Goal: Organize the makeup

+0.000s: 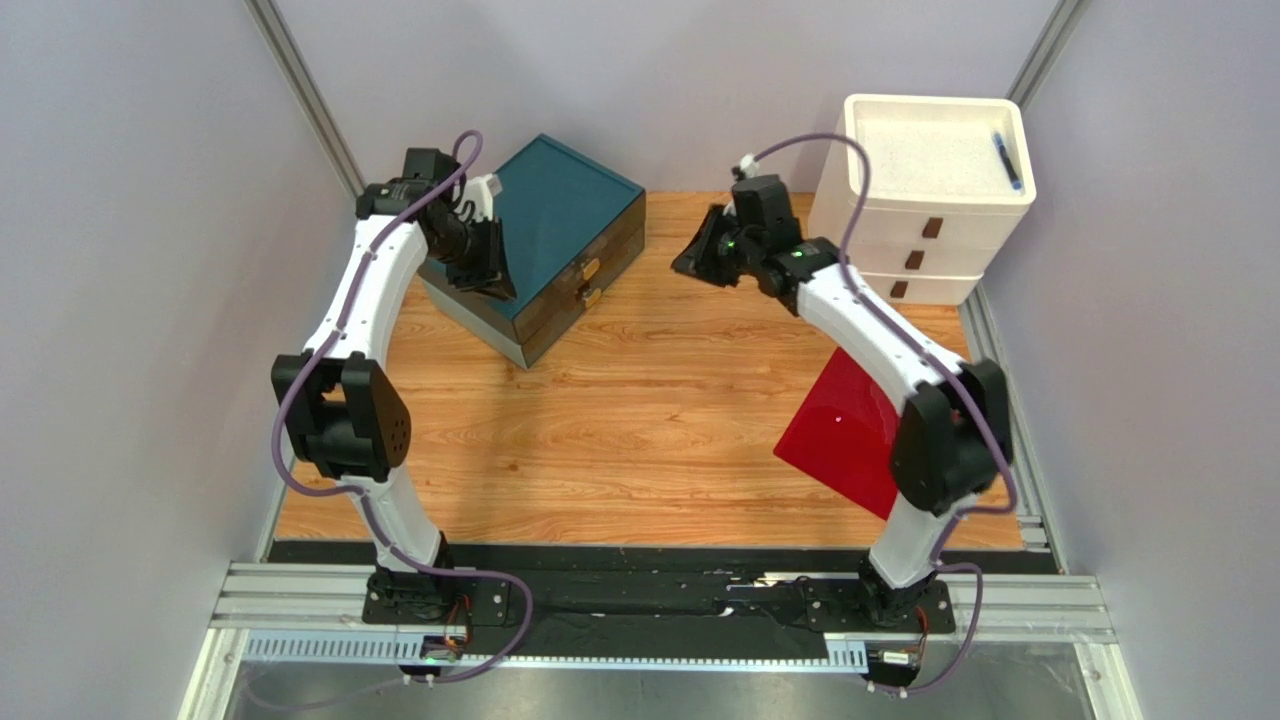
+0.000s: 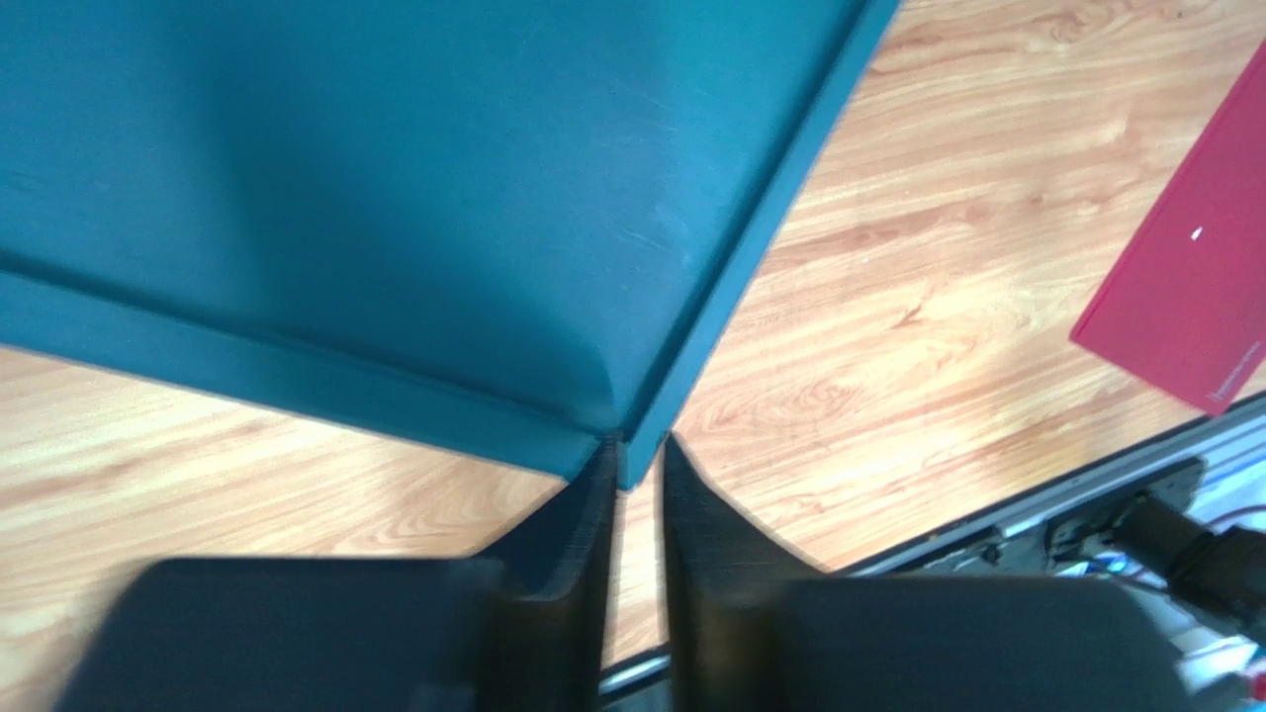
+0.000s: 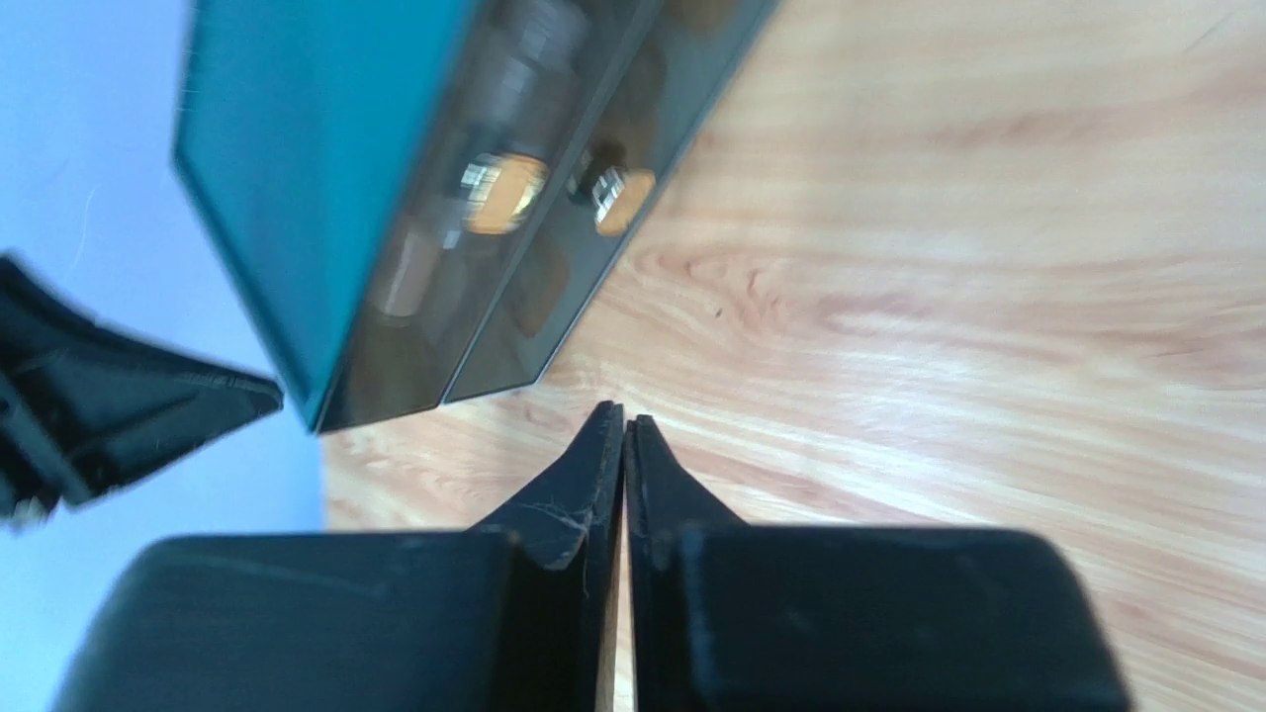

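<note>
No makeup shows loose in any view. A teal-lidded dark box [image 1: 564, 225] stands at the back left of the table. My left gripper [image 1: 489, 273] is at its near left corner. In the left wrist view the lid's corner [image 2: 632, 453] sits between the tips of the left gripper [image 2: 639, 445], which is slightly open. My right gripper [image 1: 699, 248] is shut and empty above the table, right of the box. In the right wrist view the right gripper [image 3: 624, 420] faces the box front [image 3: 491, 282], where two brass fittings [image 3: 502, 193] show, blurred.
A white drawer unit [image 1: 932, 225] stands at the back right, with a blue pen [image 1: 1007, 161] in its top tray. A flat red sheet [image 1: 842, 428] lies under the right arm and shows in the left wrist view [image 2: 1189, 282]. Grey walls close in both sides.
</note>
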Robot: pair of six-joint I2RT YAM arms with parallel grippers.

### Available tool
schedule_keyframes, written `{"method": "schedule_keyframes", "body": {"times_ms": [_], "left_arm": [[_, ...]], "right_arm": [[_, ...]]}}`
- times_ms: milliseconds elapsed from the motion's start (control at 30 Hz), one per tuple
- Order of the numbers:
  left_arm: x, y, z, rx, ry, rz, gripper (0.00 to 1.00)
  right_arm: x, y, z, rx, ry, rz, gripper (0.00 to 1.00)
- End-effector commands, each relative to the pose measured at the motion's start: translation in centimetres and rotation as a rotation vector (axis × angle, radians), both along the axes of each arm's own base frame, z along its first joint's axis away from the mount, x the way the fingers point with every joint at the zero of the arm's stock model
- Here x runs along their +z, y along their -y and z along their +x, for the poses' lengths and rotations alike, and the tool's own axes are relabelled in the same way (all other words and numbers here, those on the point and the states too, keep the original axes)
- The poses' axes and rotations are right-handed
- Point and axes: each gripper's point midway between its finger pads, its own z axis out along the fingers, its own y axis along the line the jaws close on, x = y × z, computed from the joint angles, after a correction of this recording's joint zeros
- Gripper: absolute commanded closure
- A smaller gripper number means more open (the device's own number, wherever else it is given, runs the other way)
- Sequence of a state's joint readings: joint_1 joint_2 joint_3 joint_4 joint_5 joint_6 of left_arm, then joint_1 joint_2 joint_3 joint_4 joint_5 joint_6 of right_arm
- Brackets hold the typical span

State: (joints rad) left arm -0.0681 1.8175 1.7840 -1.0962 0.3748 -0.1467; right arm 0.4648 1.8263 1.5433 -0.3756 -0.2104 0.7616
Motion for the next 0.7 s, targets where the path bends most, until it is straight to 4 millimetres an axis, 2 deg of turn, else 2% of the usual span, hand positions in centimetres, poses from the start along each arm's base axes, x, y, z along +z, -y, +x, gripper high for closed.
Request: {"method": "schedule_keyframes", "body": {"times_ms": [0, 33, 67, 100, 133, 167, 200, 233, 267, 300, 333, 367, 467, 533, 600, 667], "left_arm": [[5.7, 0.0, -0.4, -0.016, 0.152, -0.006, 0.63], [6.3, 0.1, -0.4, -0.022, 0.182, -0.012, 0.47], [7.8, 0.1, -0.8, -0.026, 0.235, -0.016, 0.40], [8.4, 0.1, -0.6, -0.028, 0.272, -0.019, 0.34], [9.0, 0.2, -0.8, -0.030, 0.298, -0.021, 0.22], [10.1, 0.1, -1.2, -0.034, 0.345, -0.022, 0.18], [10.5, 0.2, -1.4, -0.040, 0.363, -0.027, 0.14], [11.0, 0.3, -1.7, -0.046, 0.381, -0.031, 0.07], [11.5, 0.3, -2.2, -0.052, 0.401, -0.035, 0.01], [11.7, 0.5, -2.5, -0.060, 0.407, -0.042, 0.01], [11.7, 0.5, -2.8, -0.065, 0.410, -0.045, 0.01], [11.7, 0.5, -3.2, -0.068, 0.411, -0.044, 0.00], [10.8, 0.5, -4.1, -0.065, 0.394, -0.043, 0.01], [10.1, 0.4, -4.4, -0.057, 0.379, -0.036, 0.01], [9.7, 0.9, -5.1, -0.094, 0.377, -0.060, 0.01], [10.2, 1.0, -5.6, -0.098, 0.411, -0.062, 0.01]], "right_arm": [[5.4, 6.3, -3.1, -0.018, 0.214, -0.314, 0.69], [5.4, 7.7, -4.0, -0.011, 0.216, -0.379, 0.58], [5.1, 8.7, -4.8, -0.019, 0.213, -0.415, 0.49], [7.1, 10.0, -5.7, -0.049, 0.266, -0.430, 0.35], [6.2, 11.1, -6.9, -0.050, 0.247, -0.468, 0.29], [6.6, 12.0, -7.5, -0.070, 0.259, -0.477, 0.19], [7.9, 12.9, -8.6, -0.093, 0.296, -0.473, 0.17], [8.2, 13.6, -9.4, -0.107, 0.306, -0.475, 0.15], [7.1, 14.3, -10.2, -0.115, 0.285, -0.488, 0.09], [7.1, 14.9, -10.7, -0.131, 0.289, -0.494, 0.06], [7.9, 15.7, -11.9, -0.146, 0.308, -0.481, 0.00], [6.6, 16.1, -12.6, -0.146, 0.277, -0.491, 0.00], [5.7, 17.1, -14.7, -0.153, 0.245, -0.483, 0.00], [4.1, 17.3, -15.8, -0.153, 0.194, -0.478, 0.00], [4.2, 17.1, -16.5, -0.154, 0.187, -0.438, 0.00], [5.5, 16.8, -16.5, -0.166, 0.208, -0.398, 0.00]]}}
